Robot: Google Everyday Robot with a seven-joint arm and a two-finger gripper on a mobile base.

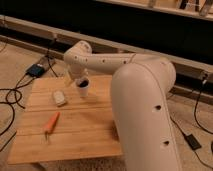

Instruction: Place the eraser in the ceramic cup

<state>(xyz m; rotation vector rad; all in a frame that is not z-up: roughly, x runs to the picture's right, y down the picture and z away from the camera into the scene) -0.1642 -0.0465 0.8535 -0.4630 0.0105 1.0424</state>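
The eraser [59,97], a small whitish-beige block, lies flat on the wooden table [80,130] toward its back left. The white ceramic cup [82,88] with a dark inside stands upright just right of it, a small gap between them. My white arm reaches from the right foreground over the table. My gripper [74,77] hangs under the arm's far end, just above and left of the cup, above the eraser's right side. It holds nothing that shows.
A long thin orange-handled tool [51,123] lies on the table's front left. Black cables [10,97] and a small dark box [36,69] lie on the floor to the left. A dark wall with a rail runs behind the table.
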